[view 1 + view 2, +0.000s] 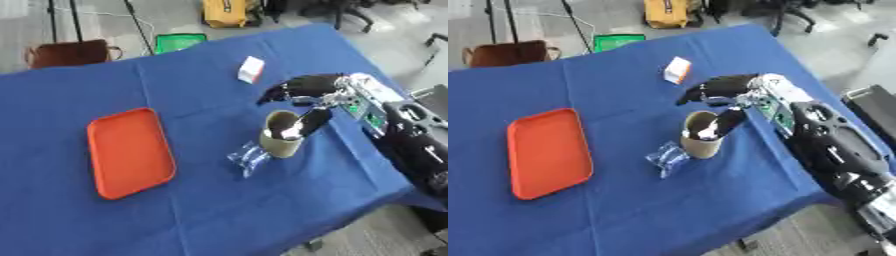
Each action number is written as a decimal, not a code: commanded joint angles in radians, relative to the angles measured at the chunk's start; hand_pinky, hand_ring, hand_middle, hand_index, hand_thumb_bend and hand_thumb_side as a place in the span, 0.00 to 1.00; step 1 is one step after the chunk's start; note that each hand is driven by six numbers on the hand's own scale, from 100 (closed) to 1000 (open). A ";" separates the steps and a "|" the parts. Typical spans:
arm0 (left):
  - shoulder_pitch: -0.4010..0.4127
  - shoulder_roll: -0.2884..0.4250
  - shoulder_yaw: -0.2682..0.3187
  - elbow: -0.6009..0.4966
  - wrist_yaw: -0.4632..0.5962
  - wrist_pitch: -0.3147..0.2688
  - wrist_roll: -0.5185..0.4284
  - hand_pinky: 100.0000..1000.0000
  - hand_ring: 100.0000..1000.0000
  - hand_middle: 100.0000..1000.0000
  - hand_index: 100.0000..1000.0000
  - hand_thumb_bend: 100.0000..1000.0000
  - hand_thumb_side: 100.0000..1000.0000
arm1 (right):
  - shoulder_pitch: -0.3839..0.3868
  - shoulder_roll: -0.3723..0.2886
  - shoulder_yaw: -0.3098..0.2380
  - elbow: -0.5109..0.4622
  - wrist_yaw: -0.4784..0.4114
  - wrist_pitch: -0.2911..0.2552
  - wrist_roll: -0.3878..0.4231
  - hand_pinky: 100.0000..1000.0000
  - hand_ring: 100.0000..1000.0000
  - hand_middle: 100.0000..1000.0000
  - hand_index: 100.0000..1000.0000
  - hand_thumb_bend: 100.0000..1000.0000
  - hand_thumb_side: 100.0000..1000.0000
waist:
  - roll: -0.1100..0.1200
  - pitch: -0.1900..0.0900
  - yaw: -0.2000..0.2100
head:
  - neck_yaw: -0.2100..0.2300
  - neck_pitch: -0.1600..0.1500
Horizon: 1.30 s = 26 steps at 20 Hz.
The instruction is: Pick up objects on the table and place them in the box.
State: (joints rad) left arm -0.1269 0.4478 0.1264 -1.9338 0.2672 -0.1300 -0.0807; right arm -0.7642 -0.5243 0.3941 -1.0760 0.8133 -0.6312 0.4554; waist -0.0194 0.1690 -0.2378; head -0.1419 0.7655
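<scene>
The right robot hand (306,97) is open at the paper cup (282,134) at desk centre, thumb inside; it should lift straight up, clearing the clear wrapper (248,157) at seven o'clock, toward the orange tray (129,152) at nine o'clock.

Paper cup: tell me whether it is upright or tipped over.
Upright. The paper cup stands on the blue table with its mouth facing up, and the right hand has its thumb hooked inside the rim.

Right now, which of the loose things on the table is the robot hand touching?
The tan paper cup: the right robot hand has its thumb inside the rim. The clear wrapper lies beside the cup, and the white box sits apart, untouched.
</scene>
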 commanded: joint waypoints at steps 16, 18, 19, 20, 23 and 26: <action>-0.006 0.019 0.001 -0.009 0.000 -0.002 -0.006 0.72 0.75 0.74 0.88 0.29 1.00 | 0.004 -0.035 0.011 -0.014 -0.004 -0.018 0.034 0.85 0.85 0.86 0.98 0.34 0.77 | 0.003 -0.009 -0.001 | -0.008 0.004; -0.007 0.019 0.000 -0.009 0.000 -0.002 -0.007 0.72 0.75 0.74 0.88 0.29 1.00 | 0.008 -0.034 0.013 -0.005 0.005 -0.026 0.036 0.85 0.85 0.86 0.98 0.35 0.78 | 0.004 -0.009 -0.001 | -0.008 0.004; -0.007 0.019 0.000 -0.010 0.000 -0.002 -0.007 0.72 0.75 0.74 0.88 0.29 1.00 | 0.009 -0.034 0.014 -0.001 0.010 -0.028 0.036 0.86 0.85 0.86 0.98 0.36 0.78 | 0.004 -0.009 -0.002 | -0.008 0.004; -0.007 0.019 0.000 -0.010 0.000 -0.002 -0.007 0.72 0.75 0.74 0.88 0.29 1.00 | 0.010 -0.033 0.014 0.002 0.016 -0.031 0.037 0.86 0.86 0.86 0.98 0.36 0.78 | 0.005 -0.009 -0.002 | -0.009 0.004; -0.008 0.018 -0.001 -0.010 0.000 -0.002 -0.008 0.72 0.75 0.74 0.88 0.29 1.00 | 0.013 -0.030 0.014 0.011 0.030 -0.036 0.038 0.86 0.86 0.87 0.98 0.36 0.79 | 0.006 -0.008 -0.002 | -0.010 0.004; -0.008 0.017 -0.001 -0.011 0.000 -0.002 -0.008 0.72 0.75 0.74 0.88 0.29 1.00 | 0.016 -0.026 0.013 0.017 0.044 -0.039 0.037 0.86 0.86 0.87 0.98 0.37 0.79 | 0.009 -0.008 -0.003 | -0.011 0.004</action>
State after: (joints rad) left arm -0.1269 0.4478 0.1213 -1.9338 0.2672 -0.1314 -0.0867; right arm -0.7371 -0.5249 0.4138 -1.0576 0.8473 -0.6482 0.4757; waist -0.0110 0.1728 -0.2392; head -0.1507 0.7655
